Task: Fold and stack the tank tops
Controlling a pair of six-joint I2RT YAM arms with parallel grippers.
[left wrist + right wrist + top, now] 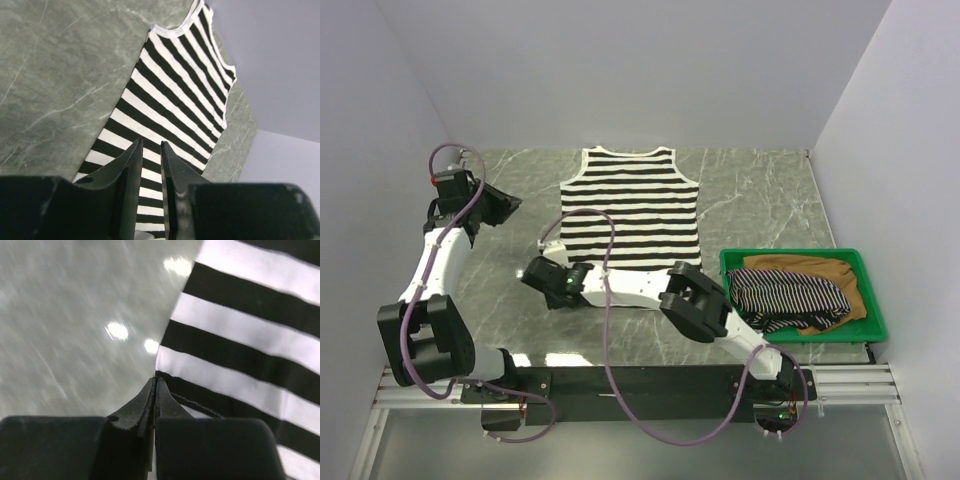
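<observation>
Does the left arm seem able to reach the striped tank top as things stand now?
Probably yes: the left gripper is close beside the striped tank top, with only bare table between them.

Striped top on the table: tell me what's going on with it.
The striped tank top lies flat and unfolded on the table. The right gripper, stretched across to the left, is shut at the near left corner of its hem, apparently pinching it. The left gripper hovers off the top's left side, fingers slightly apart, holding nothing. The pinstriped top and the tan top sit bunched in the green tray on the right, so no folding is done yet.
</observation>
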